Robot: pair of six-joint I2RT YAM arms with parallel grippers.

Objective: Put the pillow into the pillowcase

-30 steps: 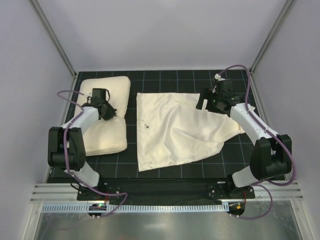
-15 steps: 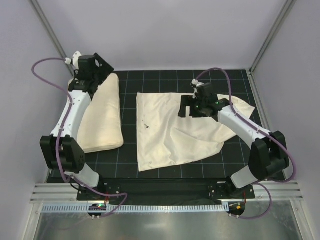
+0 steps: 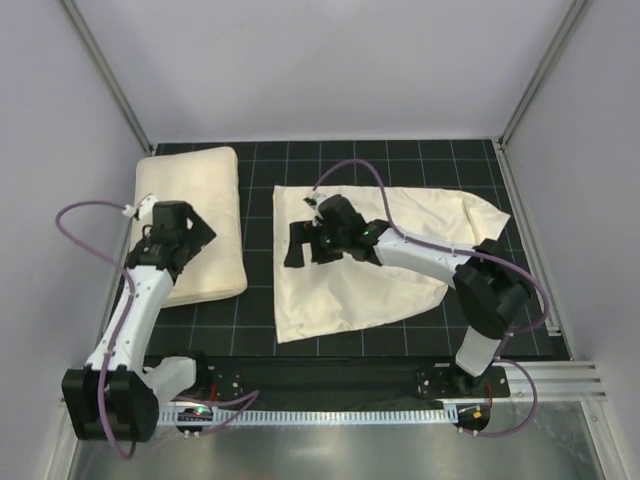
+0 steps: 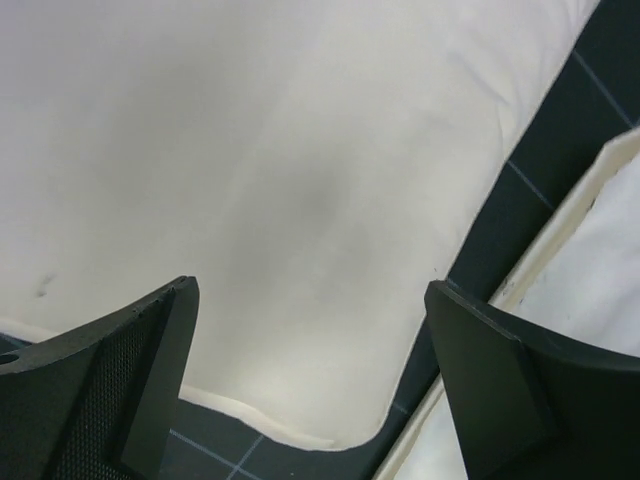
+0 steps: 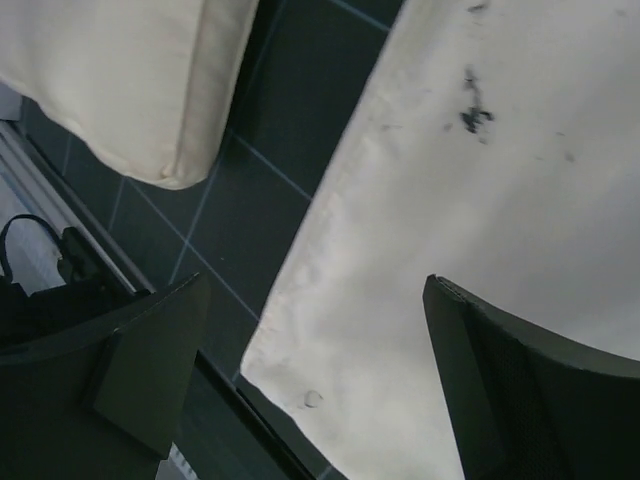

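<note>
Pillow (image 3: 205, 200) and pillowcase (image 3: 390, 280) lie apart on the dark gridded surface (image 3: 258, 320), and both sets of jaws are spread wide, holding nothing.

The plump pillow sits at 9 to 10 o'clock, wholly outside the pillowcase. The pillowcase lies flat and wrinkled from the centre out to 3 o'clock, with a strip of bare surface between the two. The left jaws hang above the pillow's near right part. The right jaws hover over the pillowcase's left edge, near a small dark smudge (image 5: 470, 110); they do not touch the cloth.
</note>
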